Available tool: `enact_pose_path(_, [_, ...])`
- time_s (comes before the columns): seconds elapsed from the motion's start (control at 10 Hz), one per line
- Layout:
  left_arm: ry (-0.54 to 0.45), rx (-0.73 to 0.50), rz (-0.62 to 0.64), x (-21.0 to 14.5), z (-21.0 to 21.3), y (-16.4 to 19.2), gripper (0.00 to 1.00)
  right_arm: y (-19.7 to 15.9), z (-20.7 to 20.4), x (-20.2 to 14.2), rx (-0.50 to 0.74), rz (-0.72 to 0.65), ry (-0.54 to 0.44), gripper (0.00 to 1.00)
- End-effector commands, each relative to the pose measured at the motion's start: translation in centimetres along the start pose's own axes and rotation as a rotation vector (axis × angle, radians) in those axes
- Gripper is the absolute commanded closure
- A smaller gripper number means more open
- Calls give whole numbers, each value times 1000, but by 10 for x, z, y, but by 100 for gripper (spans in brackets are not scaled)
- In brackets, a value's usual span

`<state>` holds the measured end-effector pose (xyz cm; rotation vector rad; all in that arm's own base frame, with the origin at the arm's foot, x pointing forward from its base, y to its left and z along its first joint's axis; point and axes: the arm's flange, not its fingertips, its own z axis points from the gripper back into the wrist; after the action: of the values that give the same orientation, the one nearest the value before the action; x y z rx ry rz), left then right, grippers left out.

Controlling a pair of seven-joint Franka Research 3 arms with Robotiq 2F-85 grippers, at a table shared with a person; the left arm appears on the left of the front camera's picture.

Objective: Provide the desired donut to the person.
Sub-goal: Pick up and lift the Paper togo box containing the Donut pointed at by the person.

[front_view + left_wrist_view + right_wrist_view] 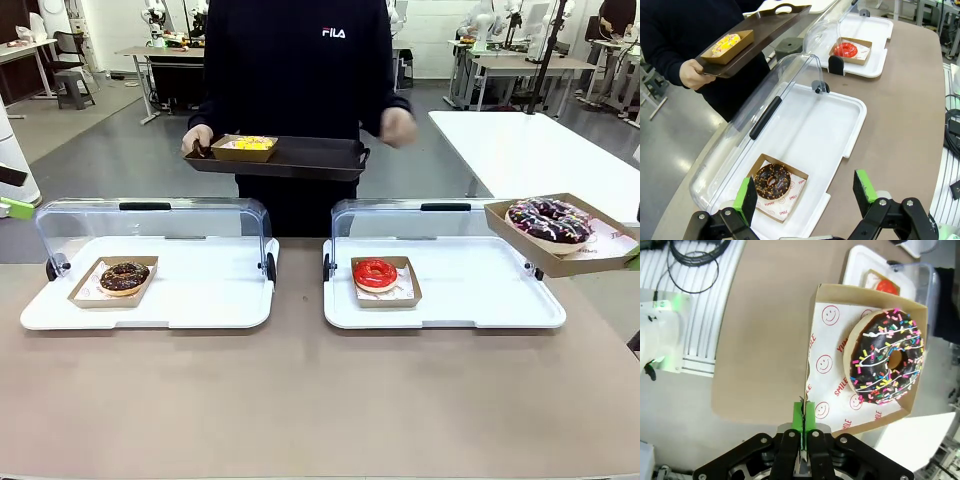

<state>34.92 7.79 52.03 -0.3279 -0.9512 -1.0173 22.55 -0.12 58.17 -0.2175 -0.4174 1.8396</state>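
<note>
From the front, I see the person [300, 70] beyond the gap between the white trays, holding a dark tray [310, 162]. The sprinkled donut [549, 221] in its cardboard box [520, 243] hangs above the right white tray's far right corner. On the left wrist, my left end effector [807, 197] stands open and empty, well apart from the white tray. On the right wrist, my right end effector [804, 412] is clamped on the box's edge, with the white tray beyond it.
</note>
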Motion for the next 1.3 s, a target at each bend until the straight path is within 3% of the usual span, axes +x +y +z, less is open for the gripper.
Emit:
enact_pose_path(0.0, [-14, 0, 0, -1, 0, -1, 0, 16, -41, 3, -20, -16, 22, 100])
enact_pose_path(0.2, [-14, 0, 0, -1, 0, -1, 0, -8, -51, -7, -10, -45, -94, 100])
enact_pose_path(0.3, [-14, 0, 0, -1, 0, -1, 0, -5, -2, 0, -14, -2, -3, 100])
enact_pose_path(1.2, [-14, 0, 0, -1, 0, -1, 0, -5, -2, 0, -14, -2, -3, 100])
